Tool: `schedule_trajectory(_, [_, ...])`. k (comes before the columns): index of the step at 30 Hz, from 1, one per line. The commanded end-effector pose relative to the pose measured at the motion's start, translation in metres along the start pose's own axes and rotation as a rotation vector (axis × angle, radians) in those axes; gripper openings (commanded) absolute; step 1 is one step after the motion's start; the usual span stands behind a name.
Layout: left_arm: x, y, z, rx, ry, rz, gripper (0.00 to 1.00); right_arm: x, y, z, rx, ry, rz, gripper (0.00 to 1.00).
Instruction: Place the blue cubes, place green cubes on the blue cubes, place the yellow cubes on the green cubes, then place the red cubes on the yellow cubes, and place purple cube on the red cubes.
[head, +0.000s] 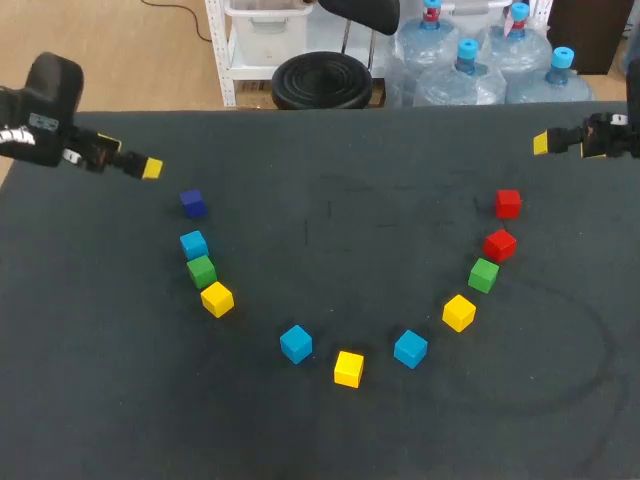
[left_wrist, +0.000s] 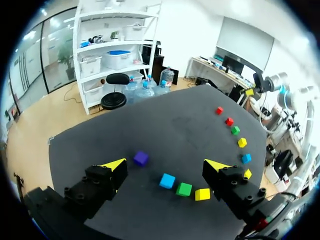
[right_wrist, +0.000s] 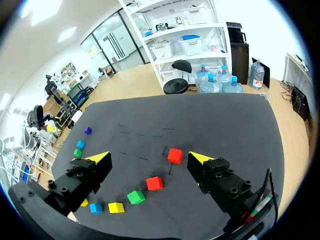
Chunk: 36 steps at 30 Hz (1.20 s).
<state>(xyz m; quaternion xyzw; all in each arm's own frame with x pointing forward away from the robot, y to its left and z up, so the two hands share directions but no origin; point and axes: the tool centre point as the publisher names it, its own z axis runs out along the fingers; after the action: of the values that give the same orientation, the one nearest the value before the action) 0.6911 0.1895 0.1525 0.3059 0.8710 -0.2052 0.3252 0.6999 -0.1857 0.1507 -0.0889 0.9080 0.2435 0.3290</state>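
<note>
**Eleven loose cubes are curving across the dark table (head: 330, 150), none stacked**

Over the far left corner, the left gripper (head: 150, 168) (left_wrist: 167, 165) is hovering with its fingers spread wide and gripping nothing. Just beside it, the purple cube (head: 193, 203) (left_wrist: 141, 158) is sitting alone at the left end of the arc. Nearer me, the left blue cube (head: 194, 243) (left_wrist: 167, 180), left green cube (head: 201, 270) (left_wrist: 184, 189) and left yellow cube (head: 217, 299) (left_wrist: 202, 194) are lying in a close row, each flat on the surface.

Along the bottom of the curve, the centre-left blue cube (head: 296, 343), centre yellow cube (head: 348, 368) and centre-right blue cube (head: 410, 348) are resting apart from one another. Faint scuff lines are showing on the table's dark covering near its middle, and a pale ring mark toward the right.

Climbing the right side, the right yellow cube (head: 459, 312) (right_wrist: 116, 207), right green cube (head: 483, 274) (right_wrist: 135, 197), near red cube (head: 499, 244) (right_wrist: 154, 183) and far red cube (head: 508, 203) (right_wrist: 175, 155) are sitting singly on the table. Over the far right corner, the right gripper (head: 541, 143) (right_wrist: 150, 159) is hanging with its fingers parted and nothing between them.
</note>
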Motion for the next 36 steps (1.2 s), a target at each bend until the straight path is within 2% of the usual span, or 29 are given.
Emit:
schedule_trajectory(1, [0.005,-0.009,0.002,0.016,0.012,0.043,1.0,0.0,0.001,0.0,0.003,-0.001,0.0,1.0])
schedule_trajectory(7, [0.011,-0.031,0.006,0.127,0.066,0.186,1.0,0.0,0.001,0.0,0.003,-0.001,0.0,1.0])
schedule_trajectory(15, [0.016,-0.055,0.018,0.278,0.18,0.371,1.0,0.0,0.001,0.0,0.003,-0.001,0.0,1.0])
schedule_trajectory(23, [0.008,-0.084,0.033,0.327,0.252,0.542,1.0,0.0,0.001,0.0,0.003,-0.001,0.0,1.0])
schedule_trajectory(29, [0.016,-0.104,0.042,0.417,0.344,0.676,1.0,0.0,0.001,0.0,0.003,-0.001,0.0,1.0])
schedule_trajectory(34, [0.022,-0.109,0.046,0.457,0.395,0.72,1.0,0.0,0.001,0.0,0.003,-0.001,0.0,1.0])
schedule_trajectory(36, [0.023,-0.109,0.046,0.452,0.391,0.71,1.0,0.0,0.001,0.0,0.003,-0.001,0.0,1.0])
